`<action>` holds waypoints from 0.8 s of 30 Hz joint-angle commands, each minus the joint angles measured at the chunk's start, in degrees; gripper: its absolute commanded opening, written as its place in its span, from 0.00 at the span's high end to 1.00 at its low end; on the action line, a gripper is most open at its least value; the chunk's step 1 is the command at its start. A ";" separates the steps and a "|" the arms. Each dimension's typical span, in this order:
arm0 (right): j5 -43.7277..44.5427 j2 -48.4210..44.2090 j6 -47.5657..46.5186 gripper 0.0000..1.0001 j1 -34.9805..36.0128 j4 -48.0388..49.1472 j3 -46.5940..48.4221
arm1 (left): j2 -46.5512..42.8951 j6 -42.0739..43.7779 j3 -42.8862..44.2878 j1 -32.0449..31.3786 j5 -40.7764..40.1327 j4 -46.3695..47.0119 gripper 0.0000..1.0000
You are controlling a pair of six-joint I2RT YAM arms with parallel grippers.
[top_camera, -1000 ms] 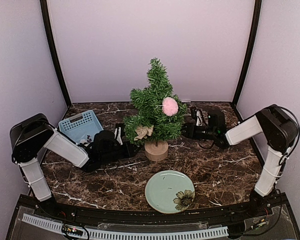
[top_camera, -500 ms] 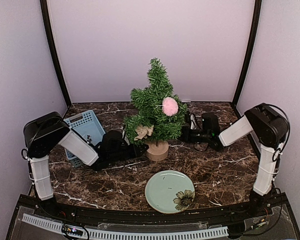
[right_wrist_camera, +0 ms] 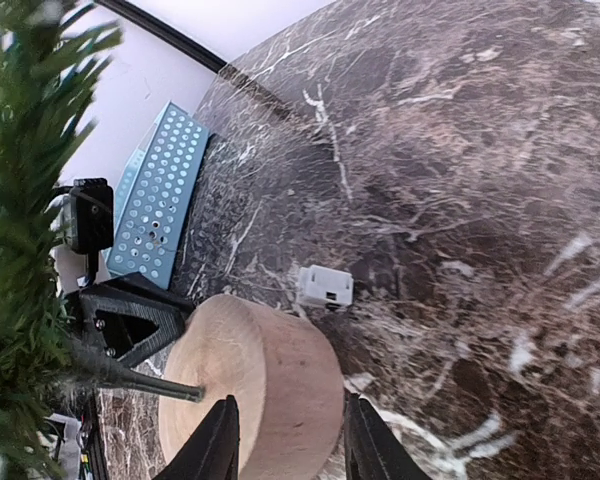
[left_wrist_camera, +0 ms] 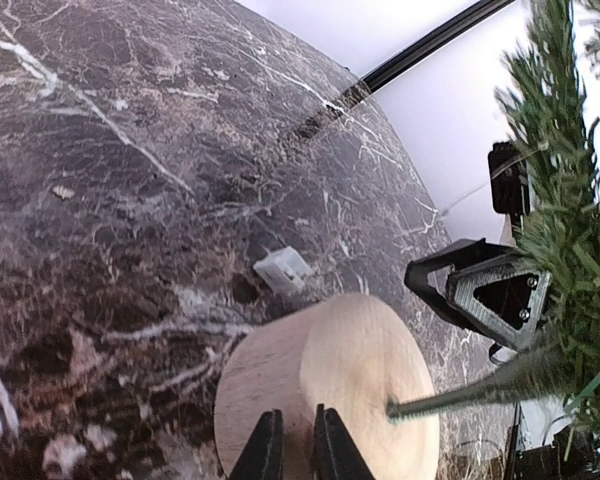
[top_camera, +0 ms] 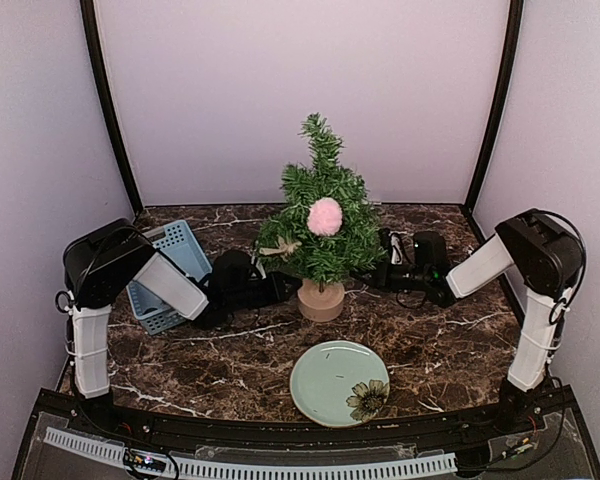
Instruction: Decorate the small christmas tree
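Note:
The small christmas tree (top_camera: 320,190) stands mid-table on its light-wood stump (top_camera: 321,302). A pink pompom (top_camera: 325,216) and a beige bow (top_camera: 283,245) hang on it. My left gripper (top_camera: 288,288) lies low at the stump's left side. In the left wrist view its fingers (left_wrist_camera: 292,450) are shut, with the tips against the stump's rim (left_wrist_camera: 330,380). My right gripper (top_camera: 365,272) lies low on the right. In the right wrist view it (right_wrist_camera: 292,440) is open and turned on its side. One finger is over the stump's top face (right_wrist_camera: 280,370) and the other is by its bottom edge.
A blue perforated basket (top_camera: 165,270) stands at the left behind my left arm. A green flowered plate (top_camera: 340,385) lies near the front edge. A small white block (right_wrist_camera: 326,287) lies on the marble just behind the stump. Walls close in the back and sides.
The tree has shifted slightly right and turned, so the pompom now faces front. Both grippers have closed in on the stump, and the left arm has reached further right.

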 commanded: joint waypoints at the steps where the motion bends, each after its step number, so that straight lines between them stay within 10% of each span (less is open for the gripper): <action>1: -0.81 -1.61 0.94 0.63 -1.32 3.99 -1.65 | 2.25 2.08 3.42 0.88 3.29 -2.13 0.88; 24: -1.62 -3.19 5.47 0.61 -2.44 11.27 -5.93 | -0.06 8.47 8.62 6.85 6.95 -10.51 0.83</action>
